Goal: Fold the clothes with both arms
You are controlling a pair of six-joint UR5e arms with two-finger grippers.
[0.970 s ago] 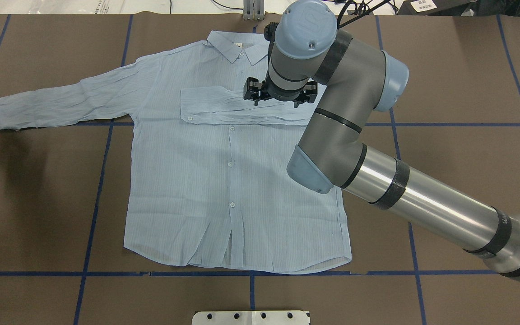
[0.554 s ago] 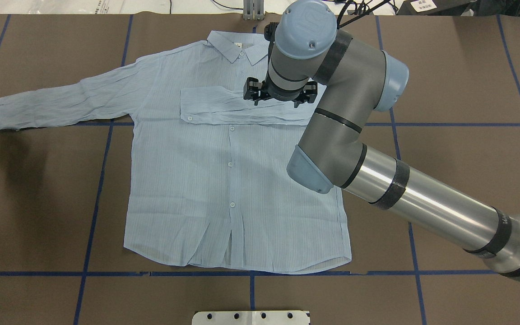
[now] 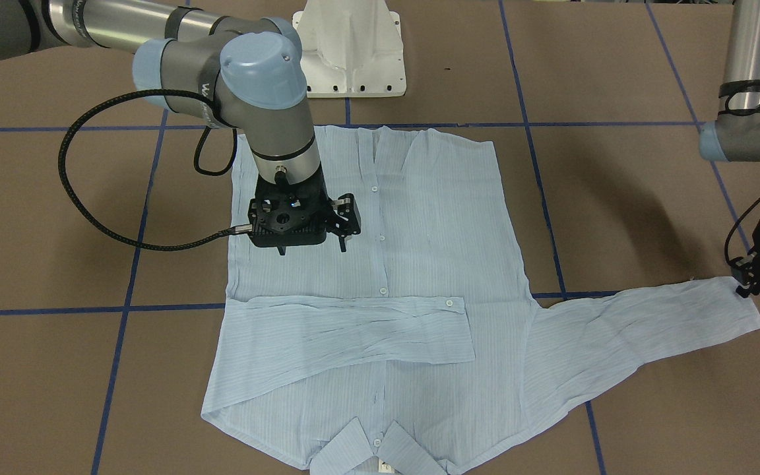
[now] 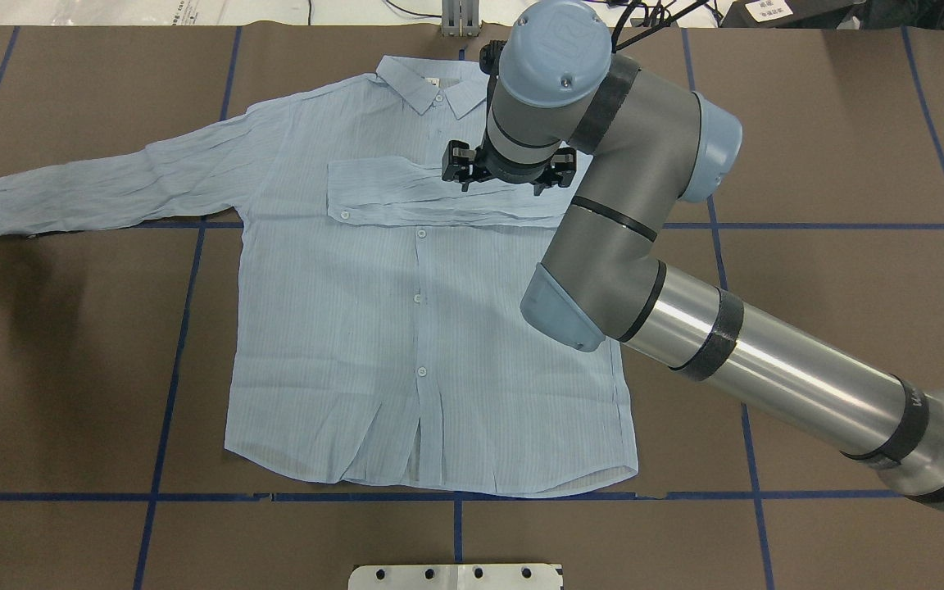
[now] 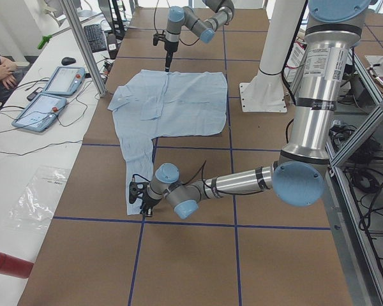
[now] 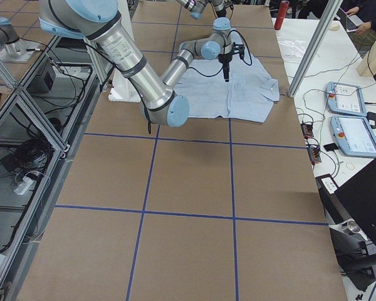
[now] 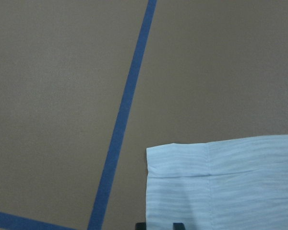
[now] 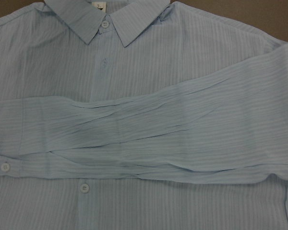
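Shirt (image 4: 406, 328) is lying flat mid-bench (image 4: 808, 123), one sleeve crossing its chest.
Your left gripper (image 3: 748, 285) is sitting at the outstretched left cuff, fingers (image 7: 140, 225) nearly closed, probably to fold it next. The right gripper (image 3: 341, 232) is hovering over the chest, and its fingers are wide open.

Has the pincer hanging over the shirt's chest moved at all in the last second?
No. The right pincer keeps the same gap to the blue tape line, over the folded sleeve of the shirt.
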